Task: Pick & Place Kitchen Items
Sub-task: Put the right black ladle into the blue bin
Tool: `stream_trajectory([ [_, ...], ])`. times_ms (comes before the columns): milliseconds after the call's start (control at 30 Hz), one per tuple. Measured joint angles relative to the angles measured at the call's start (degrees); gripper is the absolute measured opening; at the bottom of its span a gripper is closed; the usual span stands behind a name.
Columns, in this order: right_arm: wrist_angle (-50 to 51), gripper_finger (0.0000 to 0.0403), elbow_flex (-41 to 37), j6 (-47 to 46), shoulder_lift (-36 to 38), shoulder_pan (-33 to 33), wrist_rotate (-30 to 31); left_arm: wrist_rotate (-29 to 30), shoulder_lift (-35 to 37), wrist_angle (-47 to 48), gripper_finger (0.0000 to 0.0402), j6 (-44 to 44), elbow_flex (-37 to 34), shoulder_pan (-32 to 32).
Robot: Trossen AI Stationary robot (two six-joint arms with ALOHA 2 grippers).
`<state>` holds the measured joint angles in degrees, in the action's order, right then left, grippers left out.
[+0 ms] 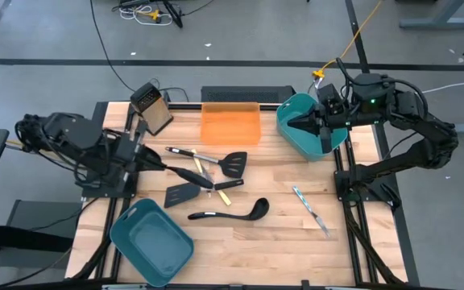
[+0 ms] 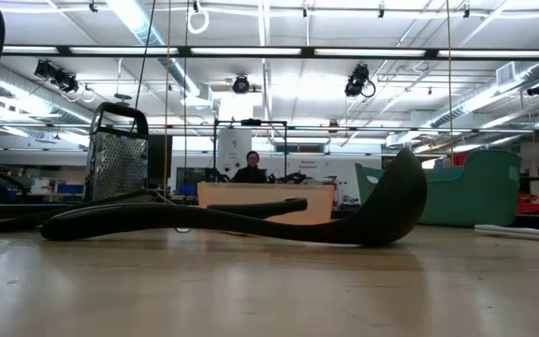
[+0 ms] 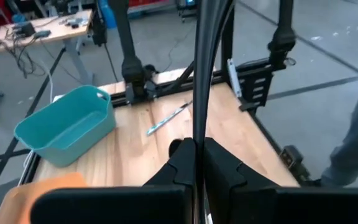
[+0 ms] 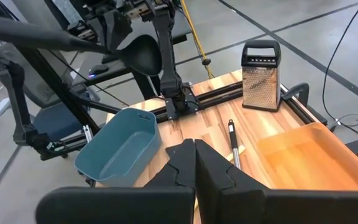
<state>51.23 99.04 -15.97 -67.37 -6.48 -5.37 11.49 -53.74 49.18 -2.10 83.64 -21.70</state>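
The left hand (image 1: 161, 166) is at the left side of the table (image 1: 280, 234), clenched on the thin handle of a black ladle (image 4: 143, 53); in the left wrist view that handle (image 3: 199, 74) runs straight out from between the closed fingers (image 3: 182, 165). From the right wrist view the ladle's bowl hangs in the air above the table's left edge.

The right hand (image 1: 306, 125) is over the teal bin (image 1: 312, 129) at the far right corner, its fingers (image 4: 182, 158) pressed together with nothing between them.

A second ladle (image 1: 230, 213) lies flat near the middle of the table, bowl to the right. Just beyond it lie two black slotted spatulas (image 1: 234, 165) (image 1: 182, 194), crossed by a pale yellow-handled piece (image 1: 225, 186). A slim silver utensil (image 1: 309, 209) lies alone toward the right edge.

Another teal bin (image 1: 151, 242) sits at the near left corner. An orange tray (image 1: 230, 124) lies at the far middle, and a metal grater (image 1: 151, 108) stands at the far left.
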Motion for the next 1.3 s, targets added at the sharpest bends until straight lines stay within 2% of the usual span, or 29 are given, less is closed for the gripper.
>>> stream_trajectory([
  [233, -0.45, 0.0, 0.0, 0.0, 0.0, 0.0, 0.0, -0.22, 0.12, 1.62, 0.0014, 0.19, -0.14, -1.77],
  [533, -1.58, 0.0, 0.0, 0.31, 0.02, 0.0, -0.02, -3.87, -1.84, 1.79, 0.0014, 4.06, -3.41, -4.59],
  [1000, -1.51, 0.0, 0.0, -0.02, 0.02, 0.0, -0.2, -3.85, -9.08, 1.43, 0.0014, 9.65, -4.28, -14.14],
  [1300, -1.47, 0.0, 0.0, -0.03, 0.02, 0.0, -1.08, -3.64, -11.19, 0.47, 0.0014, 14.62, -4.33, -19.61],
])
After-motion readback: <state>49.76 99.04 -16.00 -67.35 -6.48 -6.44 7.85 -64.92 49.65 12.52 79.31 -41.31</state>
